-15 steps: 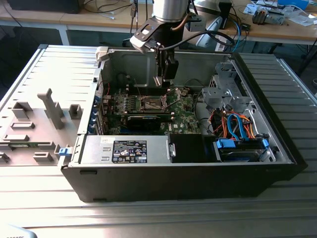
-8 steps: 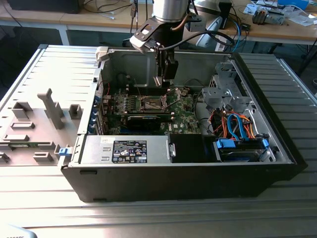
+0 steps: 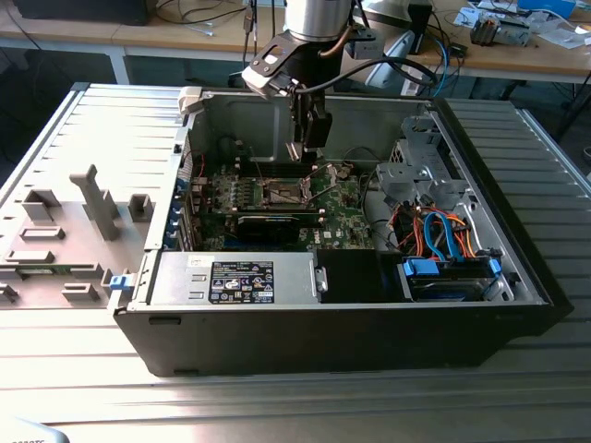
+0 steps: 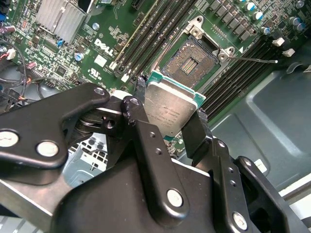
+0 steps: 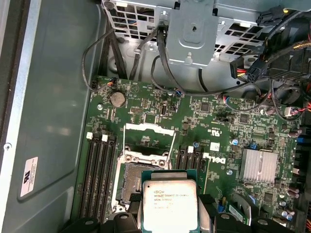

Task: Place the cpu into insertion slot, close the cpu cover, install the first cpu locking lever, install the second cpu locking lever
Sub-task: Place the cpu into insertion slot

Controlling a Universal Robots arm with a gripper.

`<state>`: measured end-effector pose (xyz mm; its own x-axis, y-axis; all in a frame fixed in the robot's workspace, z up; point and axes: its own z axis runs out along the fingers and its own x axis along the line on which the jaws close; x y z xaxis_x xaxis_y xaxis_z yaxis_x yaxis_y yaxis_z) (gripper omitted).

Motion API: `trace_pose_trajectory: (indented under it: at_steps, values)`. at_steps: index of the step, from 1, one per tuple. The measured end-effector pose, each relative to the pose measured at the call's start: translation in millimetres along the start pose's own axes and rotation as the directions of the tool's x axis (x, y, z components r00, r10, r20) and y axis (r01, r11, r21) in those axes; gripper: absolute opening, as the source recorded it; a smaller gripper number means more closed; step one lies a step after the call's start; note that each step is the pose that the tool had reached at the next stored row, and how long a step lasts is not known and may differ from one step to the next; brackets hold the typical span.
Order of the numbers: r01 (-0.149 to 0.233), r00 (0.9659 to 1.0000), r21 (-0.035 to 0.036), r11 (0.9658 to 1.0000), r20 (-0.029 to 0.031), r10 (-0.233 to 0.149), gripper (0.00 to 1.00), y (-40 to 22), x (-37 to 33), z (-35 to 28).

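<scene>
My gripper (image 4: 170,112) is shut on the cpu (image 4: 171,108), a thin square chip with a silver-grey top, clamped at two opposite edges by black fingers (image 4: 146,141). The chip hangs tilted just above the green motherboard, close beside the insertion slot (image 4: 191,60), whose dark pin field lies open. In the first wrist view the cpu (image 5: 169,206) overlaps one side of the insertion slot (image 5: 125,180). The cpu cover (image 5: 149,127), a silver frame, stands flipped up beyond the socket. A thin locking lever (image 4: 255,60) sticks out sideways. In the exterior view the gripper (image 3: 309,152) reaches down into the open computer case.
Black memory slots (image 5: 99,170) flank the socket on both sides. A finned silver heatsink (image 5: 260,165) sits nearby. A metal drive cage (image 5: 194,29) with loose cables rises beside the board. The case wall (image 5: 48,97) is close. A power supply (image 3: 240,277) fills the case front.
</scene>
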<state>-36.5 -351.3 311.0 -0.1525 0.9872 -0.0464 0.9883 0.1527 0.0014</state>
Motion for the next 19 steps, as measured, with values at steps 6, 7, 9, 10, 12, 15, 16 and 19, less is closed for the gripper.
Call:
trace_pose_trajectory:
  at_steps: [6, 7, 9, 10, 12, 15, 16, 19]
  values:
    - [-0.006, 1.0000, 0.0002, 1.0000, 0.0000, 0.006, 0.54, 0.0, 0.0, 0.1]
    - [-0.006, 1.0000, 0.0002, 1.0000, 0.0000, 0.006, 0.54, 0.0, 0.0, 0.1]
    - [-0.008, 1.0000, 0.0003, 1.0000, 0.0000, 0.008, 0.54, 0.0, 0.0, 0.1]
    - [-0.008, 1.0000, 0.0003, 1.0000, 0.0000, 0.008, 0.54, 0.0, 0.0, 0.2]
    - [-0.010, 1.0000, 0.0004, 1.0000, 0.0000, 0.010, 0.54, 0.0, 0.0, 0.2]
    - [-0.012, 0.9999, 0.0006, 0.9999, 0.0000, 0.012, 0.54, 0.0, 0.0, 0.2]
    - [-0.013, 0.9999, 0.0006, 0.9999, 0.0000, 0.013, 0.54, 0.0, 0.0, 0.3]
    - [-0.015, 0.9999, 0.0007, 0.9999, 0.0000, 0.015, 0.54, 0.0, 0.0, 0.3]
